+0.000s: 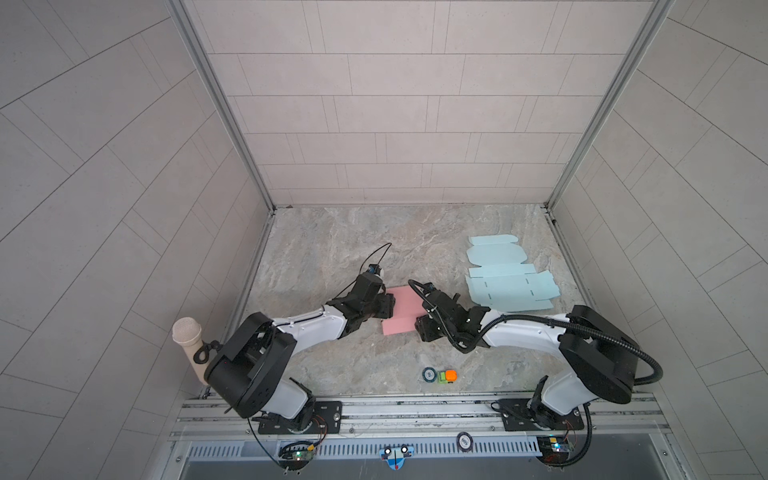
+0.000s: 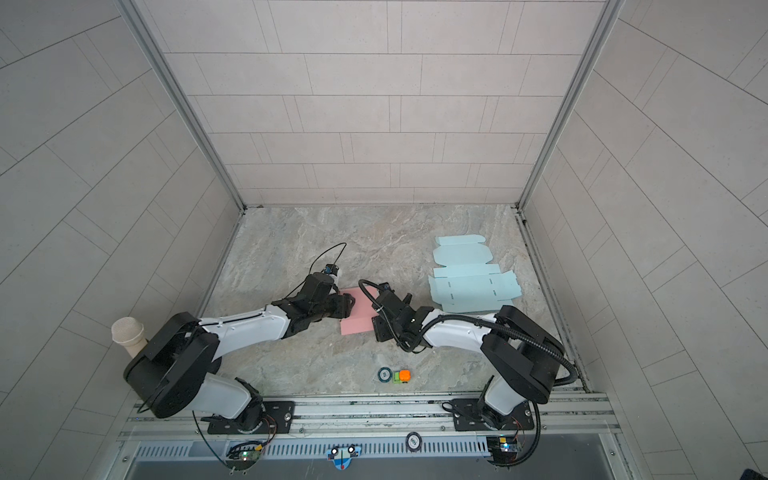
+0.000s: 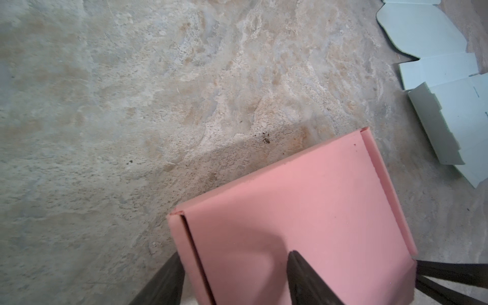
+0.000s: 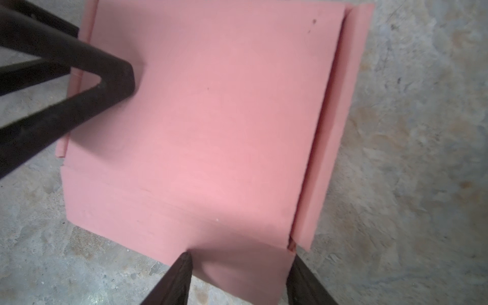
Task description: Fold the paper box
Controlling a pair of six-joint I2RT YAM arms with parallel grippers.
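On the tabletop (image 1: 332,249), pink paper box (image 1: 401,309), left jaws spread astride 1 side edge, right jaws spread at its corner

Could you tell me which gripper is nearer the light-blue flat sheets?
Right. The right gripper is on the pink box's side facing the light-blue sheets; the left gripper is across the box.

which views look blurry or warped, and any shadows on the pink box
Both top views: sharp, but wide-angle bowing in the wall tiles. Left wrist: pink box crisp, a soft shadow on it. Right wrist: softer overall, box shadowed too.
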